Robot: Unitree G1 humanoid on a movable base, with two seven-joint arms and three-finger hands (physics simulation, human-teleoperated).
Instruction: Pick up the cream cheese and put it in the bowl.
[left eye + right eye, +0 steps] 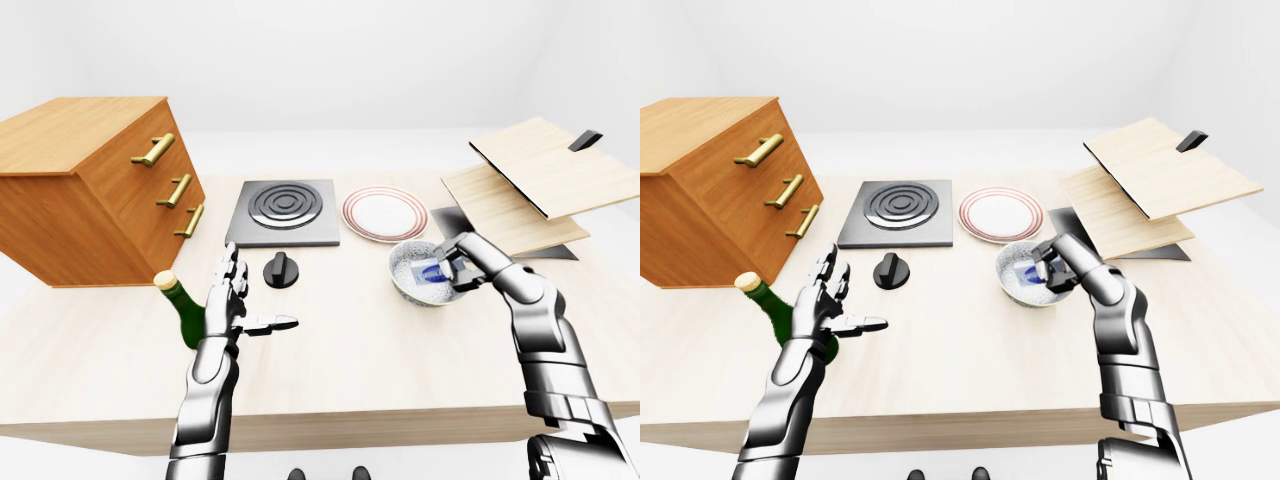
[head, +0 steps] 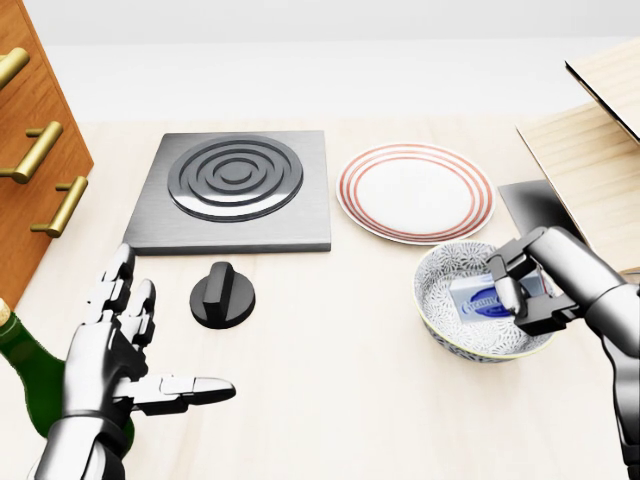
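The cream cheese, a small white box with a blue label, lies tilted inside the blue-patterned bowl at the right of the head view. My right hand reaches over the bowl's right rim, its fingers curled round the box's right end. Part of the box is hidden behind those fingers. My left hand hovers open and empty over the table at the lower left, fingers spread, far from the bowl.
A red-ringed plate sits just above the bowl. A grey hob and a black knob lie left of it. A green bottle stands by my left hand. A wooden drawer chest fills the left; stacked boards lie at the right.
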